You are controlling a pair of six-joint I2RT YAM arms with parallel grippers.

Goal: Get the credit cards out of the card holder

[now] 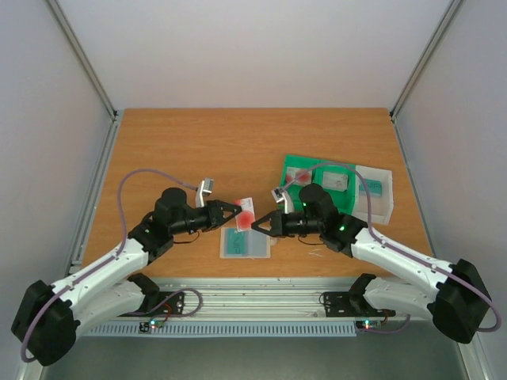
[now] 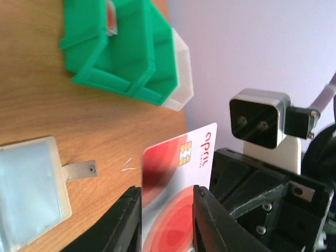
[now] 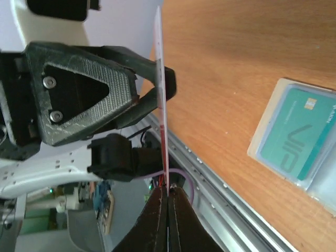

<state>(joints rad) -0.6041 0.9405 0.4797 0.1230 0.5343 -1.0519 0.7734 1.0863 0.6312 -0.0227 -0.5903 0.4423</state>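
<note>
The white-and-red card was shown edge-on only in the right wrist view, pinched in the right gripper; the left gripper, narrowly parted, was levelled opposite. The card holder, teal card inside, was laid by the near edge of the surface

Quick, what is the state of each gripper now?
Left gripper: around the white-and-red credit card, grip cannot be told.
Right gripper: closed on that card.

**Card aloft between grippers, holder below**

A card hung between the left gripper and the right gripper. The card holder lay below on the table, a second card inside. Behind and to the right sat a tray, with a box beside it.
</note>
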